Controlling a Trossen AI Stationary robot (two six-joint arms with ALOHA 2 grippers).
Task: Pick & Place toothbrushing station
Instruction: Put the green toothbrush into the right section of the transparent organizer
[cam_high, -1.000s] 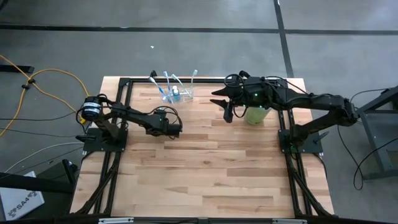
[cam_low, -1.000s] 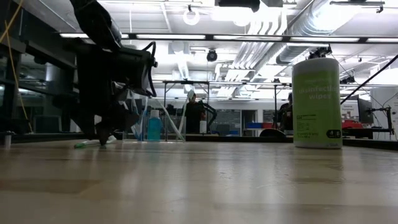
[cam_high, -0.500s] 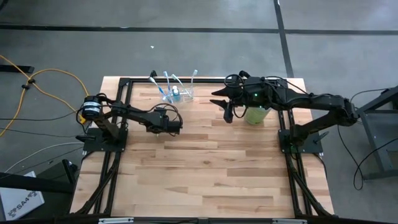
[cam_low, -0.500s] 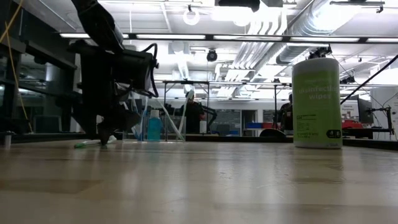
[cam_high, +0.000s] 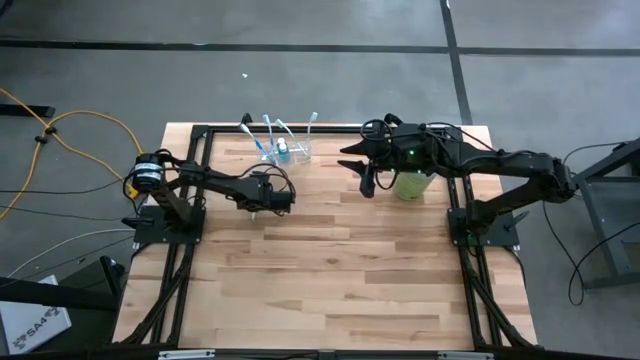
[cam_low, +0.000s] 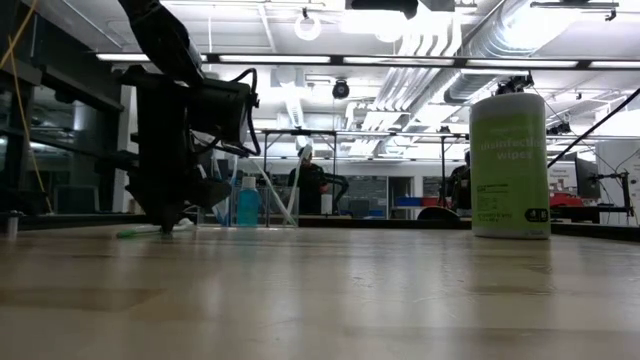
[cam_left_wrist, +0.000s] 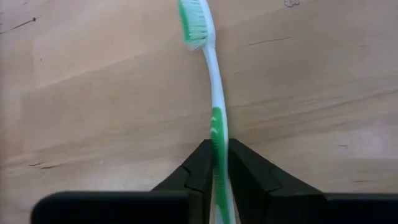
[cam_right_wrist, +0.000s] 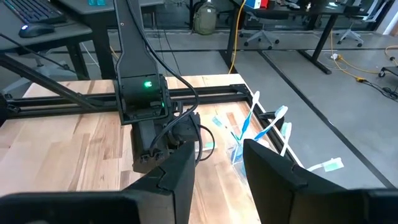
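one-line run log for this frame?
left gripper: shut on green toothbrush, on table | right gripper: open, waiting | toothbrushing station: untouched

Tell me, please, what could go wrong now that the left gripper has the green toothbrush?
1. The left gripper pinches the thin green toothbrush low on the table; it may slip or twist on lifting.
2. The clear holder already has several brushes, so insertion may knock them.
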